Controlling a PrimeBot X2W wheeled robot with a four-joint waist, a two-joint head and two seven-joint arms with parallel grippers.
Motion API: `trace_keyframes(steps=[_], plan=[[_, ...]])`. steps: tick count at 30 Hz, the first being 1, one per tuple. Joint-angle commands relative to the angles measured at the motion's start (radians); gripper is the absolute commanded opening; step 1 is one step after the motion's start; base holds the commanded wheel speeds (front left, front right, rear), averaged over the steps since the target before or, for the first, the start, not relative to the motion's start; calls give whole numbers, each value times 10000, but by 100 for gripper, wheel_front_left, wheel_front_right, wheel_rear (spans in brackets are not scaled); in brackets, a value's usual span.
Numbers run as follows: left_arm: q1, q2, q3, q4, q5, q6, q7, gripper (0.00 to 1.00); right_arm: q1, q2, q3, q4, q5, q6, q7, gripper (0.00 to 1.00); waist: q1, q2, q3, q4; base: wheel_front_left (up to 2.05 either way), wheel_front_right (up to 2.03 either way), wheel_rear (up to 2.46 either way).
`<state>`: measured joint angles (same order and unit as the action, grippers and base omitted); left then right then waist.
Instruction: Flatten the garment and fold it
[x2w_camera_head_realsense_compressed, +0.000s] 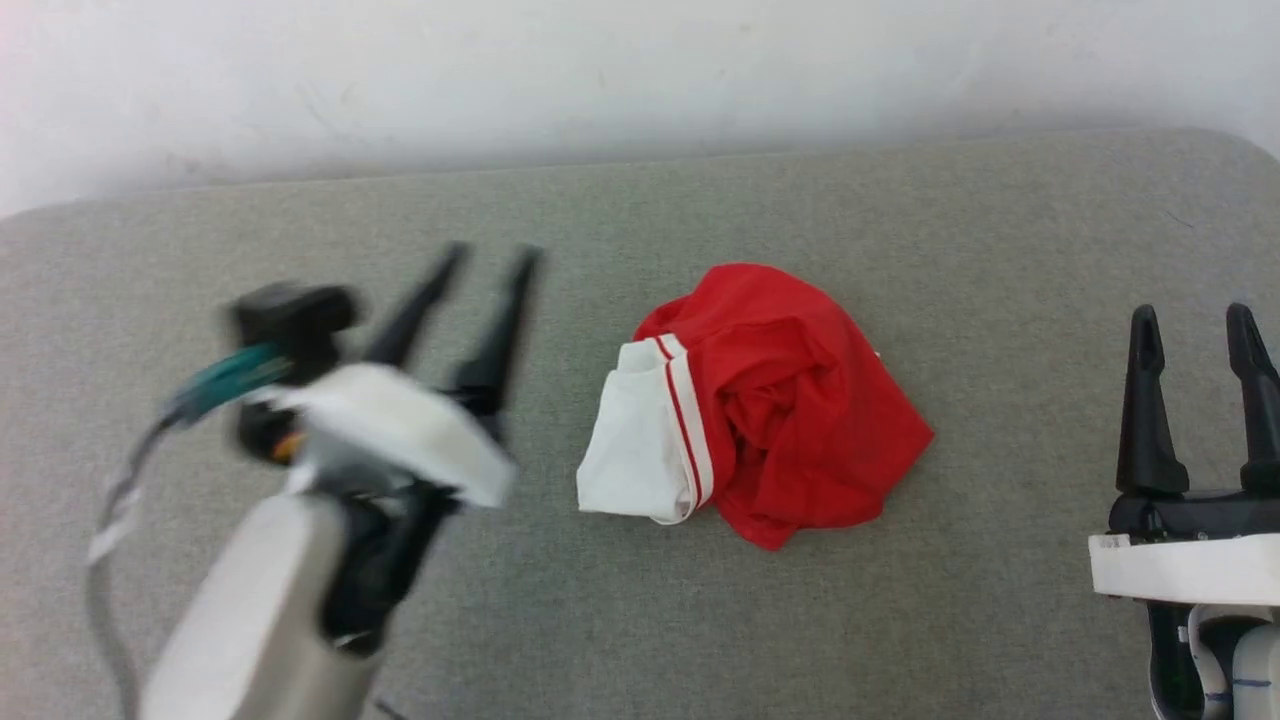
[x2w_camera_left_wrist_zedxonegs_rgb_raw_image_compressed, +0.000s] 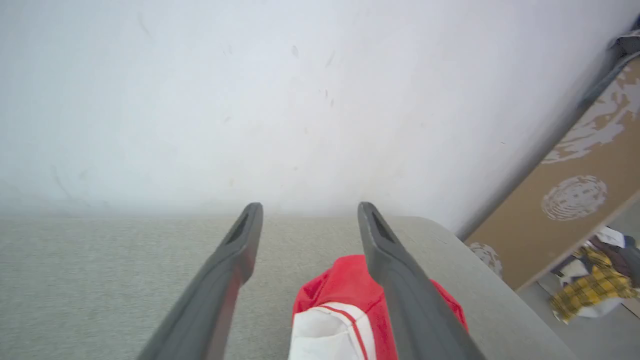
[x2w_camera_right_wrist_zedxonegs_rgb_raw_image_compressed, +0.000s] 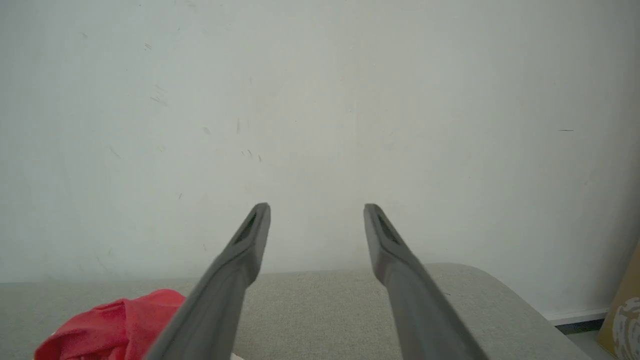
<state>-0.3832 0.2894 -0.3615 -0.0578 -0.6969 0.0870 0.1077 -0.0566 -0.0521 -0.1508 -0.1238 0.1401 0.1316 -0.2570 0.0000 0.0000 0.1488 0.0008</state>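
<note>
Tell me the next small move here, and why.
Probably bring the left end effector right and down onto the white sleeve. The shirt lies crumpled in a heap, both end effectors are open and apart from it, and the sleeve faces the left one; the right end effector stands farther off.

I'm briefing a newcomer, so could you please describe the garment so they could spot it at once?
Start at the grey padded surface before the white wall. Near its middle, between the left end effector and the right end effector, lies the garment, a crumpled heap. Its bright red cloth and white, red-striped sleeve stand out from the grey.
</note>
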Motion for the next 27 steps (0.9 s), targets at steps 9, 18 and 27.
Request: trace_keyframes(steps=[9, 18, 27], plan=[[2719, 536, 1463, -1428, 1085, 607, -3229, 100, 131, 18, 170, 21, 59, -9, -47, 100, 0, 0, 118, -63, 0, 0, 0], [4574, -715, 2065, -906, 2106, 390, -3689, 100, 519, 18, 236, 375, 239, -9, -47, 100, 0, 0, 63, -95, 0, 0, 0], [4220, -1515, 2732, -710, 2925, -641, -3692, 100, -685, -20, 701, 533, -333, -9, 983, 100, 0, 0, 352, 205, 0, 0, 0]])
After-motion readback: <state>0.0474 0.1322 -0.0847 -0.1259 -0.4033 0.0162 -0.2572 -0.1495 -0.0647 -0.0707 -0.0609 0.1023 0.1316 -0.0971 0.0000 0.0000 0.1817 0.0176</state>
